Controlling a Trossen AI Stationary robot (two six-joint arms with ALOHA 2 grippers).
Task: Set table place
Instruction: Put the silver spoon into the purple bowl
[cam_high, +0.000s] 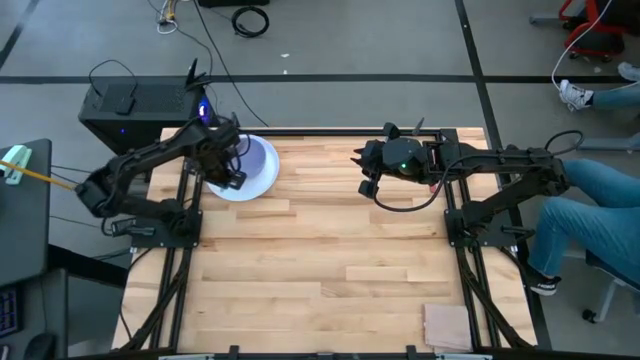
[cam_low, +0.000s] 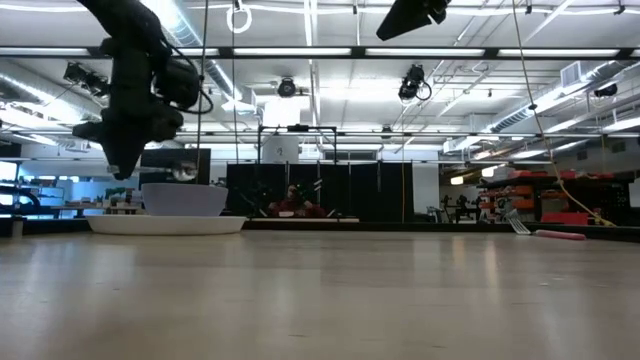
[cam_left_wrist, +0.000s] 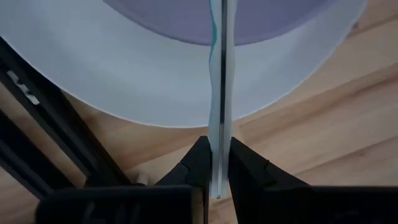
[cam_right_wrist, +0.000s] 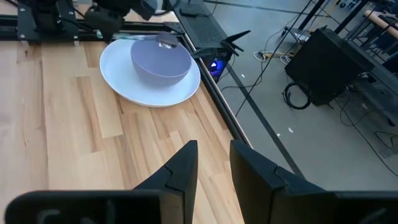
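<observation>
A lavender-blue bowl (cam_high: 256, 160) stands in a large white plate (cam_high: 262, 185) at the table's far left; both also show in the right wrist view, the bowl (cam_right_wrist: 160, 62) on the plate (cam_right_wrist: 121, 78). My left gripper (cam_high: 230, 172) is at the plate's left rim, shut on a small silver spoon (cam_right_wrist: 163, 41) that reaches out over the bowl. My right gripper (cam_high: 368, 170) hovers empty over the table's far middle, its fingers a little apart. The red-handled fork (cam_low: 548, 233) lies on the table at the right of the low view. My left gripper pinches the spoon's handle (cam_left_wrist: 219, 158) between its two fingers. The spoon is edge-on to the wrist camera and runs straight out past the fingertips, over the plate's rim and the bowl. Whether its far end (cam_right_wrist: 166, 43) touches the bowl I cannot tell.
A tan square pad (cam_high: 447, 325) lies at the table's near right corner. Black rails (cam_high: 185, 250) run along the left and right sides. The middle of the wooden table (cam_high: 320, 260) is bare. A seated person's legs (cam_high: 600, 190) are beyond the right edge.
</observation>
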